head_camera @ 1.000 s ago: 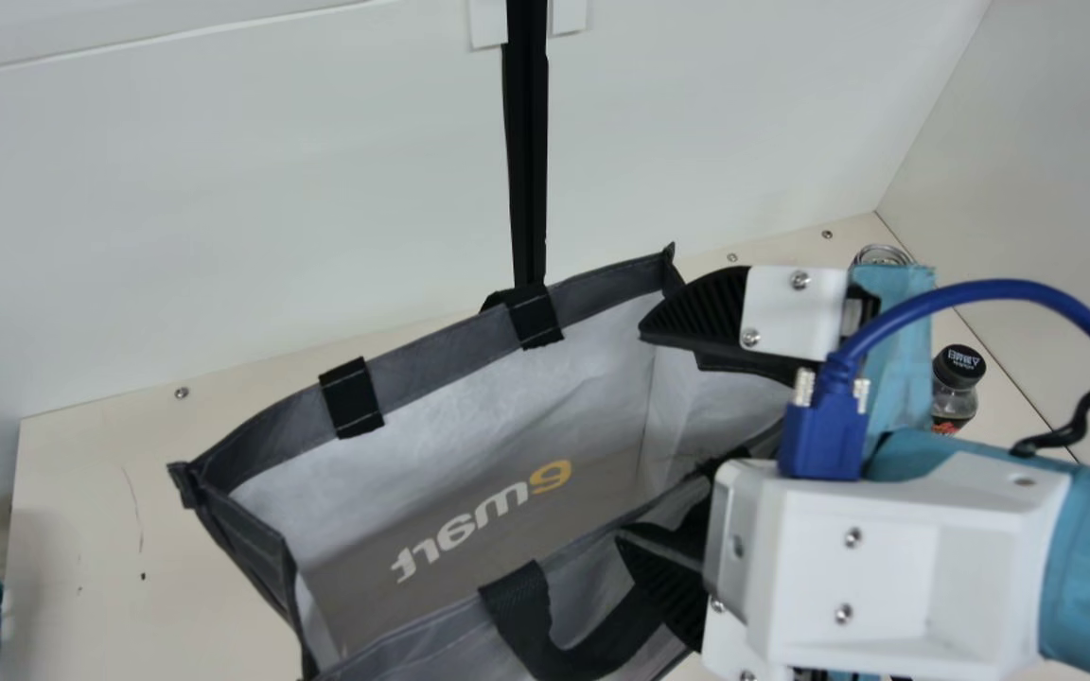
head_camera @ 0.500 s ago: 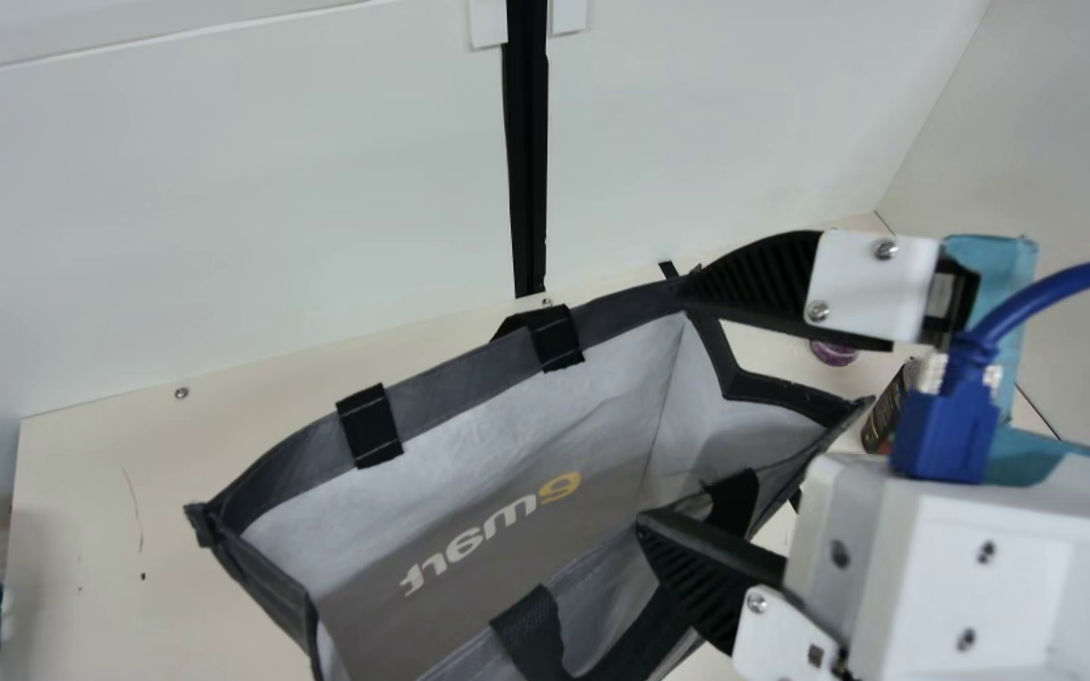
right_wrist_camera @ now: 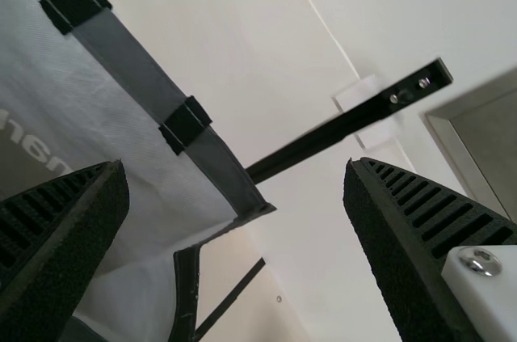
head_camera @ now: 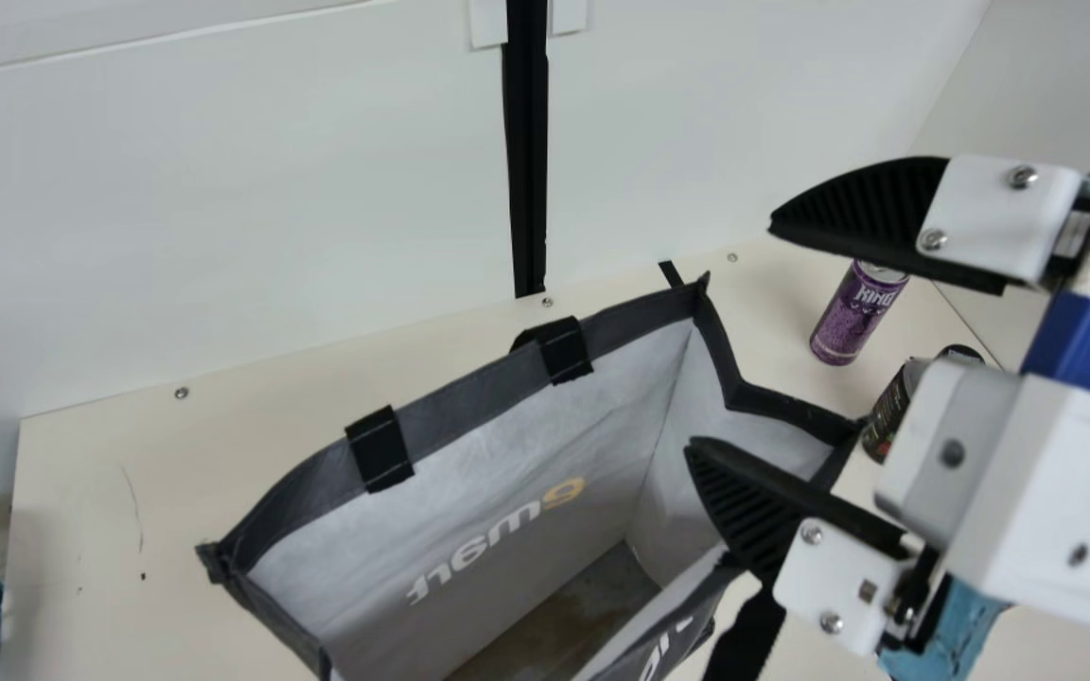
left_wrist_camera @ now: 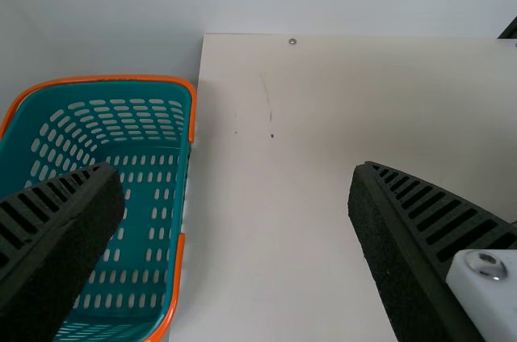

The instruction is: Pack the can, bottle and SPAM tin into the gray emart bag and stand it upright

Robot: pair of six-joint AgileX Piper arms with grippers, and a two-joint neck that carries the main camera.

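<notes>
On the cream table (head_camera: 100,567): gray emart bag (head_camera: 469,359) stands upright with its mouth open; main view looks down to its brownish floor.
Right gripper (head_camera: 729,336): fingers are spread wide and hold nothing; in main view, the lower one overlaps the bag's near side.
Left gripper (left_wrist_camera: 234,168): seen in left wrist view, its fingers stand well apart, with nothing between them.
Purple can (head_camera: 853,317): upright on the table, outside the bag, near its right end in main view.
Dark cylinder (head_camera: 887,416): just beside the bag's corner, partly hidden by the right arm; I cannot tell if they touch.
Black cap (head_camera: 961,352): behind the dark cylinder, what is under it is hidden.
Teal basket (left_wrist_camera: 185,188): main view gives its edge, left wrist view gives its slotted inside.
Black post (head_camera: 527,142): right wrist view adds its end with two screws.
</notes>
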